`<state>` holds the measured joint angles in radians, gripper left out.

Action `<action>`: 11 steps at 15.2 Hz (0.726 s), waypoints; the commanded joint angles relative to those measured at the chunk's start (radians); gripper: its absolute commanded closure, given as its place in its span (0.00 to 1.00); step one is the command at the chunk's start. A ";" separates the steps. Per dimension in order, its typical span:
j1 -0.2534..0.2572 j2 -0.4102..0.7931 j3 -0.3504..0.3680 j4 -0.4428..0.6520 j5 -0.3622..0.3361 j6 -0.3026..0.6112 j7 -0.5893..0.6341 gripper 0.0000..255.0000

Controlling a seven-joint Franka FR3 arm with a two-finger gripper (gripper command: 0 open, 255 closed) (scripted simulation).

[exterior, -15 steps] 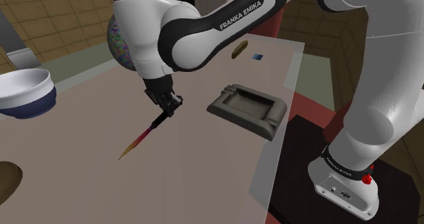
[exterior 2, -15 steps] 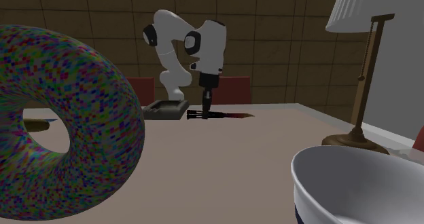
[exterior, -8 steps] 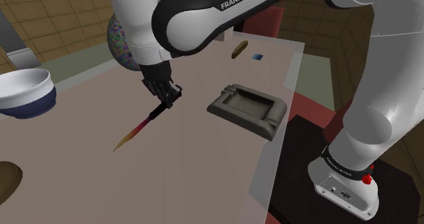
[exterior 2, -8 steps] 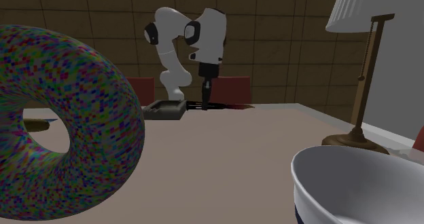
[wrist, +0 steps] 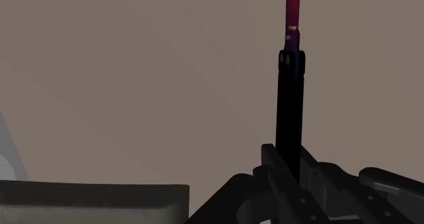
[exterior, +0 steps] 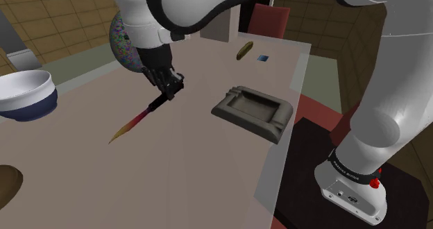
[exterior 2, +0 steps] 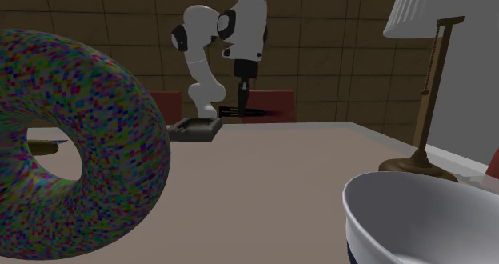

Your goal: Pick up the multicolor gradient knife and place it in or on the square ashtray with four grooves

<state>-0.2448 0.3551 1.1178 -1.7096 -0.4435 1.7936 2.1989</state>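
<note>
Knife [exterior: 142,115]: sits higher than a second ago, clear of counter [exterior: 201,172]. Clamped by handle in hand [exterior: 170,90]; long axis roughly level, tip pointing away from ashtray [exterior: 253,111].

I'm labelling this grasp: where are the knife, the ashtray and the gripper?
knife [exterior: 137,121]: shoulder view, middle of its blade.
ashtray [exterior: 243,122]: shoulder view, its near outer wall.
gripper [exterior: 168,96]: shoulder view, between the fingertips clasping the knife's black handle.
</note>
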 commanded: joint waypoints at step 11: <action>-0.256 -0.712 -0.124 -0.421 0.627 0.128 -0.572 1.00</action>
<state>-0.5199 -0.3149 1.0365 -2.0947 0.1501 1.9151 1.6701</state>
